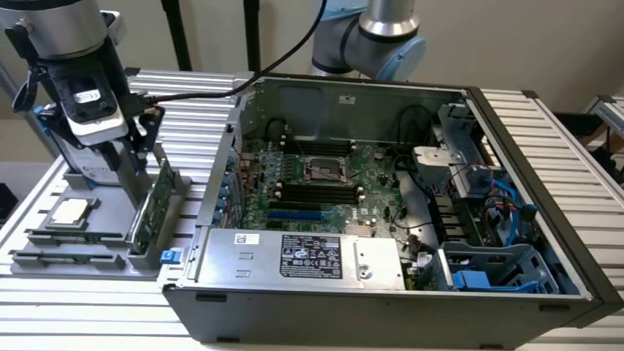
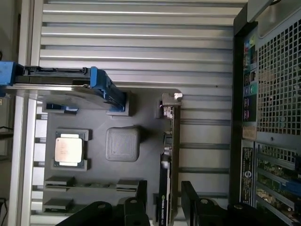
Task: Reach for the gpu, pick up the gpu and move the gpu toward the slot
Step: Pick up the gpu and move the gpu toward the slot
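Wrist view: gpu [image 2: 170, 141] stands on edge, its bracket end [image 2: 171, 100] pointing away from the end effector [image 2: 163, 188], spread open astride it.

the hard drive [image 2: 56, 92] and the computer case [image 2: 268, 94] are standing off to either side of the gpu [image 2: 170, 160], leaving open room. the gripper [image 2: 164, 202] is straddling it with small gaps.

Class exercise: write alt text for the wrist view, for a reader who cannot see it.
Open fingers straddle the gpu, standing on edge in a grey parts tray. The tray also holds a processor chip and a blue-railed hard drive, beside a computer case.
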